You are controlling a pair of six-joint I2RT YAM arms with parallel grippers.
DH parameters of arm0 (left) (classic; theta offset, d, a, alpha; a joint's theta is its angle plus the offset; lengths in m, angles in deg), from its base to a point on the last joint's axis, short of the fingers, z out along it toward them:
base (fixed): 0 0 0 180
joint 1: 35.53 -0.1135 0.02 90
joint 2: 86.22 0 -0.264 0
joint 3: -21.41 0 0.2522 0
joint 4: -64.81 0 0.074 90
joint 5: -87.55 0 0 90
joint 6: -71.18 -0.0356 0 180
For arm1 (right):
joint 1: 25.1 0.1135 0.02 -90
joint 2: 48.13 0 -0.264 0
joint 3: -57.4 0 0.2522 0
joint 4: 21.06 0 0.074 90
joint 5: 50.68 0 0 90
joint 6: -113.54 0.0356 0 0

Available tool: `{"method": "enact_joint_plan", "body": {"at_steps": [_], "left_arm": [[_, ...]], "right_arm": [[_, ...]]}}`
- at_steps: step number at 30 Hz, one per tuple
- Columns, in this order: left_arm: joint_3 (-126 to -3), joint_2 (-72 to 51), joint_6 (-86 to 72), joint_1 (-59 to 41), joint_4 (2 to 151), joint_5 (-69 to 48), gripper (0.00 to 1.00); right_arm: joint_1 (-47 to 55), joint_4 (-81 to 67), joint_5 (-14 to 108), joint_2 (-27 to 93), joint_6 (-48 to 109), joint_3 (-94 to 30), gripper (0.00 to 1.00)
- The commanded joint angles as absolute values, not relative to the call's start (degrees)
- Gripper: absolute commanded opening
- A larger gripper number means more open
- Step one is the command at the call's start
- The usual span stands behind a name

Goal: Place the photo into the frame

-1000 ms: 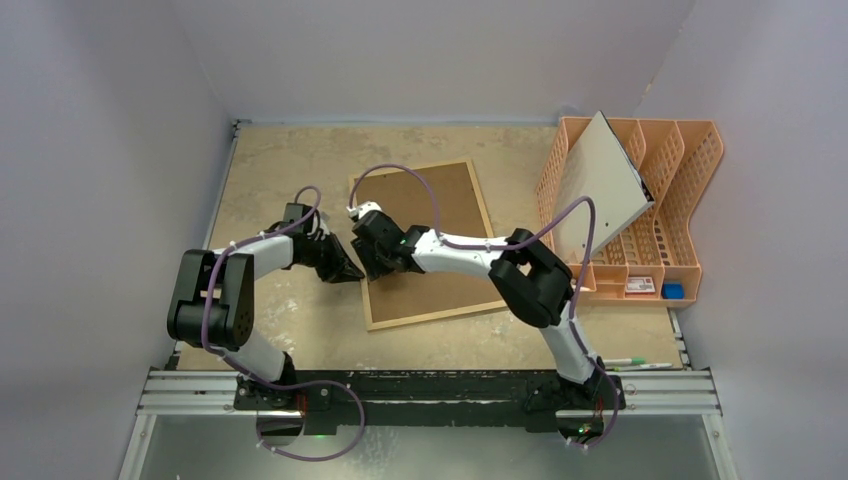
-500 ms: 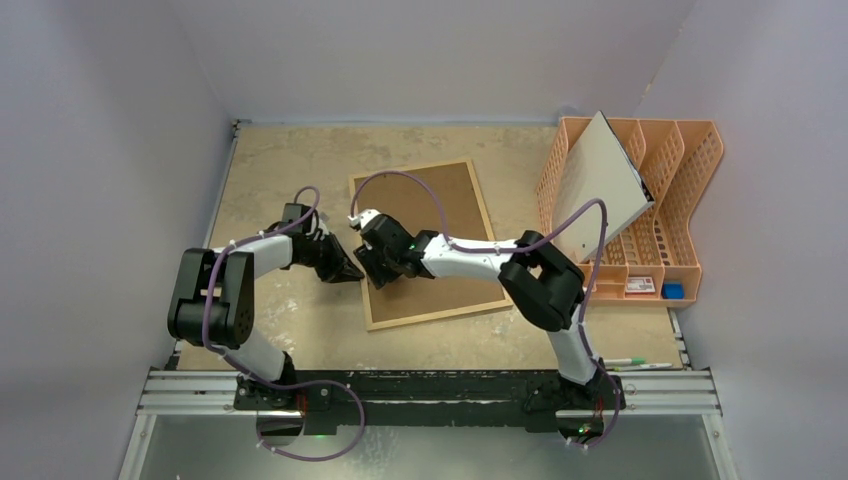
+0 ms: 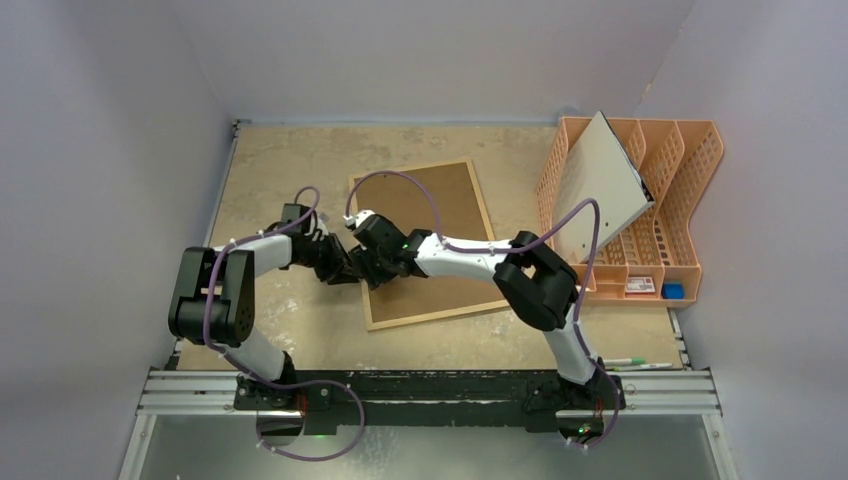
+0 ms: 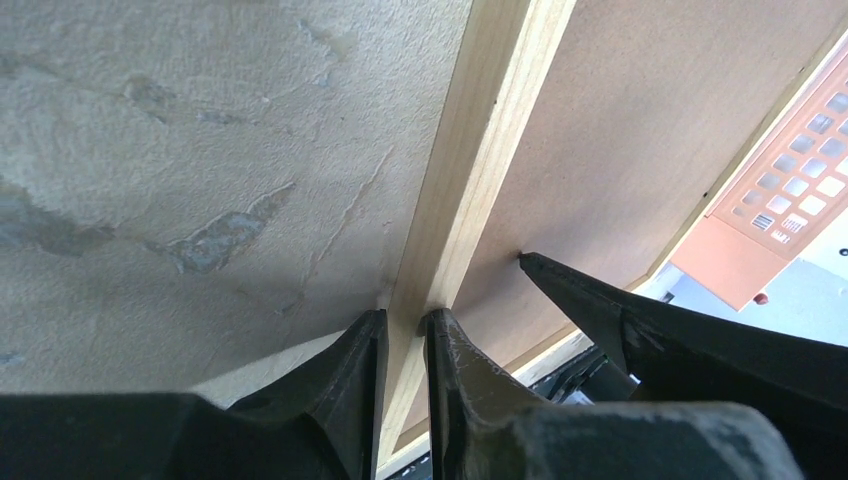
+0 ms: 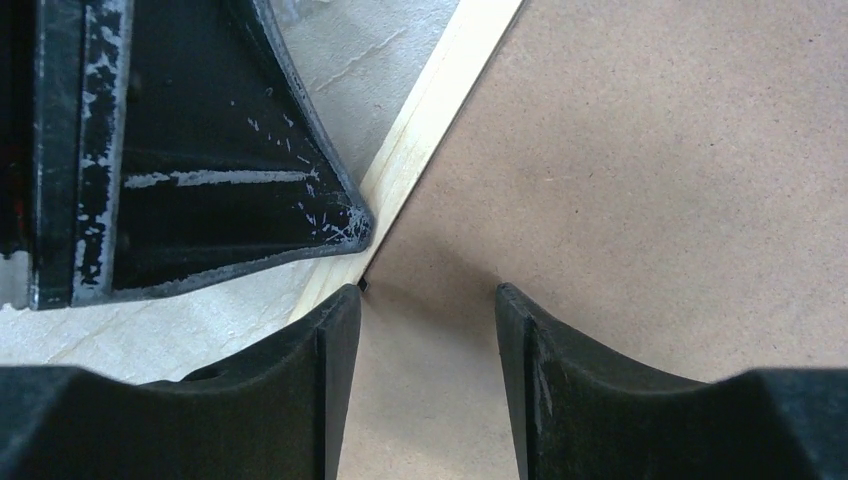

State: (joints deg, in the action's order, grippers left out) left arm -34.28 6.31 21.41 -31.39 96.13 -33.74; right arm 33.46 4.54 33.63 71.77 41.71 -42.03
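Observation:
The frame (image 3: 440,210) lies face down on the table, slightly skewed, with its brown fibreboard back up. My left gripper (image 3: 350,272) is at the frame's left side. Its jaws straddle the light-wood rail (image 4: 490,130) and are opening slightly. My right gripper (image 3: 372,265) is right beside it, over the back board (image 5: 650,150). It stands open (image 5: 428,290), tips down at the board, and its left fingertip (image 5: 335,310) is by a small black tab at the rail's inner edge. The photo is out of view.
An orange file rack (image 3: 670,200) stands at the right. A grey-white board (image 3: 600,185) leans in it, and a small red-white box (image 3: 640,285) and a blue item (image 3: 673,291) sit in its front tray. Pens (image 3: 630,363) lie by the right arm's base. Walls enclose three sides.
My right gripper has shifted a little left and nearer, closing up on the left gripper at the frame's left rail. The left arm and the frame have barely moved.

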Motion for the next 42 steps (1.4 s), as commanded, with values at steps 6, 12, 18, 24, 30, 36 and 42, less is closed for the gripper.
{"method": "enact_joint_plan", "body": {"at_steps": [6,12,18,24,30,36,42], "left_arm": [[-34.4,3.4,17.8,-32.3,95.1,-28.4,0.35],[-34.2,2.9,18.0,-32.7,94.0,-28.7,0.39],[-34.1,3.4,18.4,-33.1,95.2,-26.7,0.38],[-34.1,3.1,18.5,-34.3,96.3,-25.7,0.38],[-34.3,3.2,18.2,-35.4,96.5,-26.1,0.37],[-34.7,3.6,18.2,-35.5,96.4,-26.5,0.37],[-35.1,4.6,17.8,-35.5,96.2,-27.9,0.38]], "right_arm": [[34.0,9.8,31.4,77.2,46.9,-42.1,0.54],[34.2,9.4,30.0,77.3,45.8,-40.1,0.53],[35.8,9.3,29.0,77.5,43.5,-38.4,0.54],[37.2,8.7,29.8,78.0,42.3,-36.8,0.54],[37.4,7.7,29.6,77.6,41.2,-33.4,0.54],[37.6,6.2,29.1,76.8,39.6,-30.3,0.54],[37.8,5.7,22.1,75.3,39.1,-29.7,0.45]]}}
